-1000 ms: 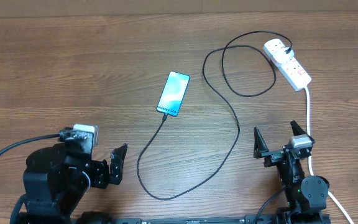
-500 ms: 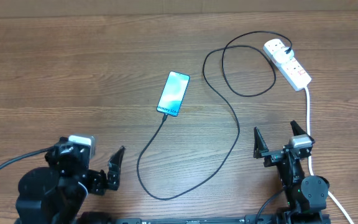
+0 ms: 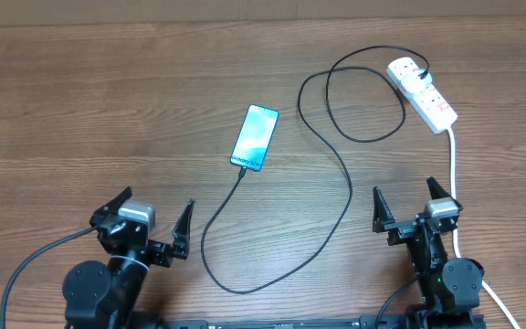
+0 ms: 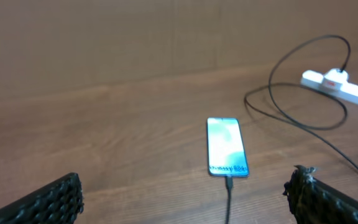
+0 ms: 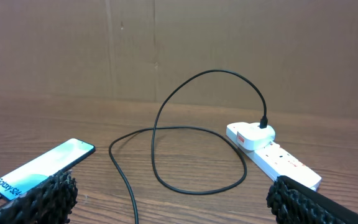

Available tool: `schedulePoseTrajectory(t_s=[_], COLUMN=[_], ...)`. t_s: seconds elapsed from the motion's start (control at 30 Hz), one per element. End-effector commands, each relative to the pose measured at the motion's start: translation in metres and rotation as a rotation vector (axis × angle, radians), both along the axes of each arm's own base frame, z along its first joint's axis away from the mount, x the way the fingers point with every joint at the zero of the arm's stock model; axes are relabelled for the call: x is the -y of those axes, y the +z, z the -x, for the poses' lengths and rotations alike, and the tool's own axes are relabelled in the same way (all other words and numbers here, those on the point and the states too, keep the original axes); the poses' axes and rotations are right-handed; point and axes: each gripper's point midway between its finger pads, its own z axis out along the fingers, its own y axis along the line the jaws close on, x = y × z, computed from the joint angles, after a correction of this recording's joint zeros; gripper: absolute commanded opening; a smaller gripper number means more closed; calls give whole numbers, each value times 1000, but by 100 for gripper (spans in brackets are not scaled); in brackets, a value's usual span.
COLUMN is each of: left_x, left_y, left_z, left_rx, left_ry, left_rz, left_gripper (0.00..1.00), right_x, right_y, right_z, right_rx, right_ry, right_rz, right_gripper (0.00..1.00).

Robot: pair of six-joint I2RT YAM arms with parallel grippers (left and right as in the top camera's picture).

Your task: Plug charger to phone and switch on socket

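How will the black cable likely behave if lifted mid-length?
Probably floppy: the cable lies in loose curves and a loop, so it should sag. Likely light, being thin. Its ends seem plugged into the phone and the strip, so lifting might drag the phone.

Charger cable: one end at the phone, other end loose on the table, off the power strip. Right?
No. Right wrist view shows the far end of the charger cable plugged into the power strip, not loose. The other end does meet the phone.

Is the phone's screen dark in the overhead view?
No, the phone shows a lit blue-cyan screen with dark text along one short edge.
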Motion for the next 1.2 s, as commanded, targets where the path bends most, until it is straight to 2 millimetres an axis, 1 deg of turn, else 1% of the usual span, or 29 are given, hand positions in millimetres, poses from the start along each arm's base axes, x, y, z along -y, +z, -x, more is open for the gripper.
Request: schedulePoseTrajectory(t_s=[0.0, 0.2, 0.37, 0.53, 0.93, 1.07, 1.17], left_x=[-3, -13, -27, -37, -47, -47, -47], left_y=[-11, -20, -27, -30, -18, -23, -29], left_z=[-3, -9, -9, -9, -11, -16, -21], left_rx=[40, 95, 109, 125, 185, 203, 229], left_ry=[12, 66, 157, 220, 276, 276, 280], left_rz=[-4, 12, 60, 81, 81, 85, 145], left_gripper=[100, 100, 100, 100, 100, 100, 100], right_x=[0, 0, 0, 0, 0, 0, 0], right_y=[-2, -2, -2, -2, -2, -2, -2], right_z=[0, 0, 0, 0, 0, 0, 0], right_rx=[5, 4, 5, 5, 5, 5, 4], right_ry=[-4, -4, -4, -4, -4, -4, -4], right_rz=[5, 5, 4, 4, 5, 4, 5], right_gripper=[100, 100, 100, 100, 100, 100, 100])
